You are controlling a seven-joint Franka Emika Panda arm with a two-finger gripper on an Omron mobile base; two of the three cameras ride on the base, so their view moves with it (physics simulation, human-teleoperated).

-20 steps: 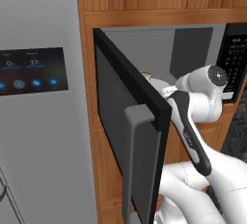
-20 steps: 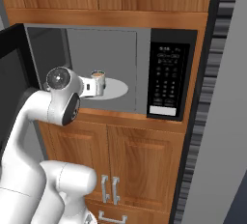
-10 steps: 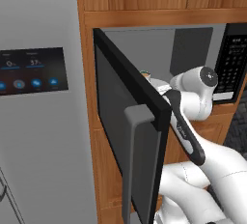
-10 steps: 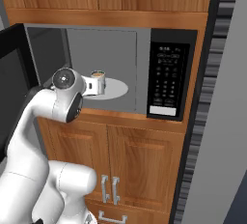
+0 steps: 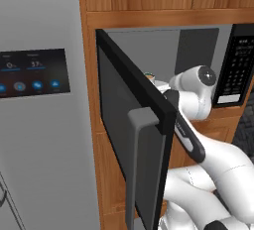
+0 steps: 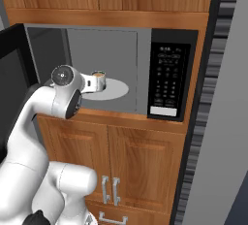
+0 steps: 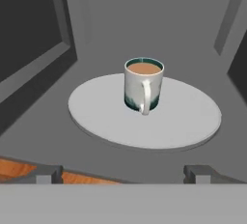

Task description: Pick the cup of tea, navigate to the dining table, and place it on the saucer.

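We are holding our claw (image 7: 123, 172) at the mouth of the open microwave (image 6: 111, 71), fingers spread wide apart and gripping nothing. Its door (image 5: 134, 140) is swinging out to our left, with the keypad panel (image 6: 167, 81) to the right. Grey walls are leaving free room all round the round turntable (image 7: 188, 117). The cup of tea (image 7: 144, 85) is standing upright near the turntable's middle, handle facing us, brown tea nearly at the brim. Wooden cabinets (image 6: 145, 156) are sitting below.

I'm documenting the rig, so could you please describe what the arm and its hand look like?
The arm is glossy white with rounded segments and a dark round joint cap; a black strip runs along one link. The hand ends in two small dark grey square fingertips.
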